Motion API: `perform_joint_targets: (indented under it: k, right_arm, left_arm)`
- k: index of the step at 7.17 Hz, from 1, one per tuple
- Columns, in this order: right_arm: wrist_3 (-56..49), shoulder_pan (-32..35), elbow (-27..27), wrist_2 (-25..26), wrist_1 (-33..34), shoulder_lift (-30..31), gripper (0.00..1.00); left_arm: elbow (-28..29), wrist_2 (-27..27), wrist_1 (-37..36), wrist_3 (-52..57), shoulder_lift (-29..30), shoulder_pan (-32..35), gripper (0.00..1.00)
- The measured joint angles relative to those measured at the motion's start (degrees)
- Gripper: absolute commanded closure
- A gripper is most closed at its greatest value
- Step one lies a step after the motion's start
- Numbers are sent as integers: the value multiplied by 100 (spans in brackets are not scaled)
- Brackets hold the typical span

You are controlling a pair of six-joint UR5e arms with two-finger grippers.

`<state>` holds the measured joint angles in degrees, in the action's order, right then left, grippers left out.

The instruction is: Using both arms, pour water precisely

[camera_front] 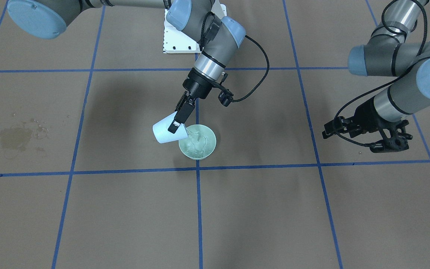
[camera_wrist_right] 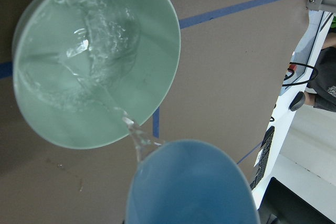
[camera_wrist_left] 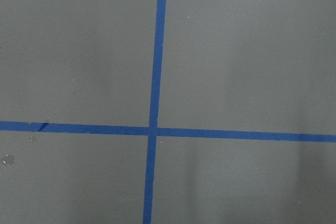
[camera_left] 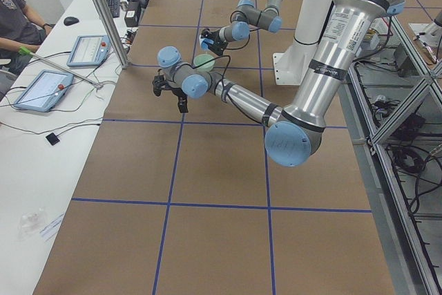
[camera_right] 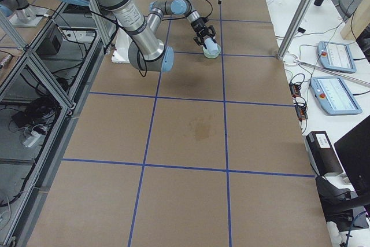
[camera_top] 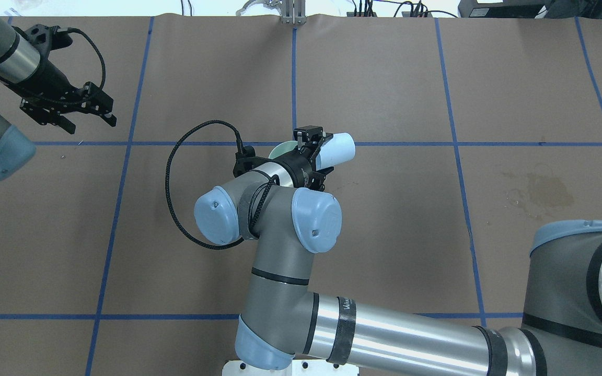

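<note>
Right claw (camera_front: 175,126) clamped on tilted pale-blue cup (camera_front: 162,133), water (camera_wrist_right: 92,45) streaming into green bowl (camera_front: 211,145) at cup's four o'clock in the front-facing view, left claw (camera_top: 90,124) apart, well away over worktop (camera_front: 125,216)

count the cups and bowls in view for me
2. A light blue cup, tilted in the right gripper, pours water into a pale green bowl standing on the table just below its lip. No other cups or bowls show.

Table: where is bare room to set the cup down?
Bare: the taped squares on the operators' side of the green bowl, and the patch between bowl and left tool. Crowded: around the blue cup in the right tool.
</note>
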<state>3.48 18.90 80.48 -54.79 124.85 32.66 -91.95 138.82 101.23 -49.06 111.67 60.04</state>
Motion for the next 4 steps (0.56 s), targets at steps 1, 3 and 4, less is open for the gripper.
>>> perform_joint_targets:
  k: [1, 3, 4]
  right_arm:
    - [-10, -16, -27, 120, 141, -32, 66]
    - [6, -88, -38, 284, 363, -77, 65]
    - [142, -108, -14, 329, 362, -92, 65]
  left_arm:
    - [8, 124, 0, -25, -2, 1, 0]
    - [23, 198, -2, -40, -3, 1, 0]
    - [21, 204, -2, -41, 4, 2, 0]
